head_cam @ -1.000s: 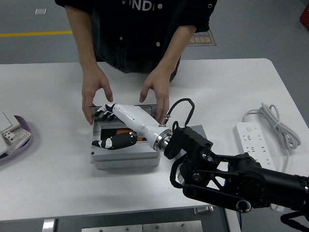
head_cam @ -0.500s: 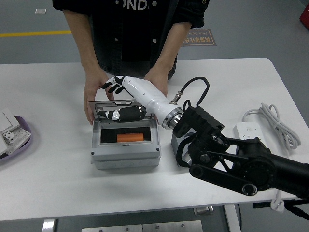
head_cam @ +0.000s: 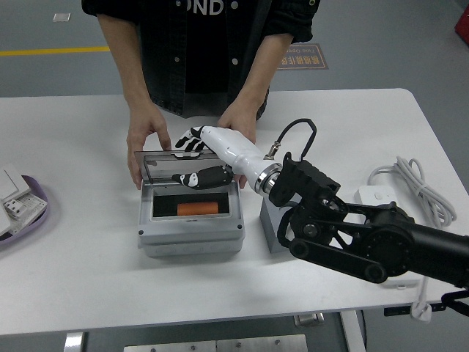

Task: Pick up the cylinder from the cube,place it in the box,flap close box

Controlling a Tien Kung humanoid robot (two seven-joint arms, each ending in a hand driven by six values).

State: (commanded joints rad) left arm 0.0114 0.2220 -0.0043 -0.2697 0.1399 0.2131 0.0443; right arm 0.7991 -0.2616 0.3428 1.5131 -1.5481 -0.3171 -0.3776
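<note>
An orange cylinder [head_cam: 198, 209] lies inside the open grey box [head_cam: 190, 238] at the table's middle. The box's dark see-through lid [head_cam: 165, 169] stands tilted up at its back edge. My right hand [head_cam: 192, 158], white with black fingers, reaches over the lid's right part. Its fingers [head_cam: 192, 139] are spread behind the lid's top edge and the thumb is at the lid's front face; it holds nothing. The grey cube [head_cam: 271, 220] stands right of the box, partly hidden by my forearm. A person's two hands [head_cam: 146, 136] are at the left and right sides of the raised lid.
A white power strip [head_cam: 377, 202] with a coiled cable [head_cam: 410, 176] lies at the right. A purple tray [head_cam: 33, 216] with white parts [head_cam: 11, 194] sits at the left edge. The person stands close against the table's far side.
My right hand came away from the box's opening, leaving the cylinder inside, and moved to the lid. The lid now stands tilted forward. The person's hands stayed at the box's sides.
</note>
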